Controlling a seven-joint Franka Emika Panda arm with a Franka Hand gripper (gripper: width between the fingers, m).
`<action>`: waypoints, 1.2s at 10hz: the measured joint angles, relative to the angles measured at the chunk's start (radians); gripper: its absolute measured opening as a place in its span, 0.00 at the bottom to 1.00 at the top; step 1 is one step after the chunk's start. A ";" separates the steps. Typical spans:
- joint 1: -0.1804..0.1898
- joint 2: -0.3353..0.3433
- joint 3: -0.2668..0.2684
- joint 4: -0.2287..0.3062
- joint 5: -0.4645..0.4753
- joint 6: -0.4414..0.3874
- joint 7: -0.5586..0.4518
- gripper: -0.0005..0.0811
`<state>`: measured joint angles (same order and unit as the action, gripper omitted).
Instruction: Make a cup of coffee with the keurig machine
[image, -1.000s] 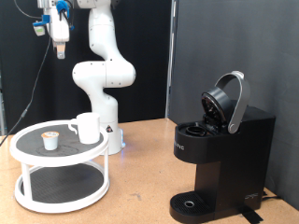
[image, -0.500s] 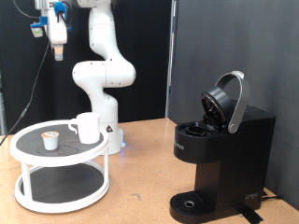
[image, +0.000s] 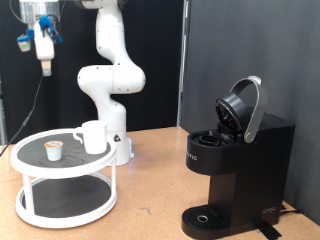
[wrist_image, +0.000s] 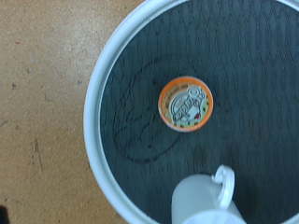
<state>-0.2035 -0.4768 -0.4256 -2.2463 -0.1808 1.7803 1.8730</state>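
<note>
The white cup (image: 93, 136) stands on the top tier of a round white two-tier stand (image: 30, 186), at the exterior view's left. A small pod (image: 54, 150) with a tan top sits beside it. The black keurig machine (image: 240, 170) stands at the exterior view's right with its lid (image: 243, 108) raised. My gripper (image: 45, 68) hangs high above the stand, well clear of both, with nothing between its fingers. The wrist view looks straight down on the pod (wrist_image: 185, 103) and the cup (wrist_image: 201, 198) on the stand's dark mat; the fingers do not show there.
The arm's white base (image: 112, 90) stands behind the stand. The wooden tabletop (image: 150, 190) stretches between the stand and the machine. A black curtain closes the back. The stand's white rim (wrist_image: 93, 103) also shows in the wrist view.
My gripper has moved towards the exterior view's left and a little lower, ending above the stand. The cup, pod and machine have not moved.
</note>
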 joint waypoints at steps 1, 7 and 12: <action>-0.003 0.006 -0.012 -0.028 -0.009 0.040 -0.003 0.91; -0.010 0.030 -0.033 -0.120 -0.043 0.155 -0.004 0.91; -0.011 0.032 -0.032 -0.258 -0.073 0.312 0.006 0.91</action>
<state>-0.2147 -0.4452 -0.4578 -2.5044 -0.2535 2.0924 1.8791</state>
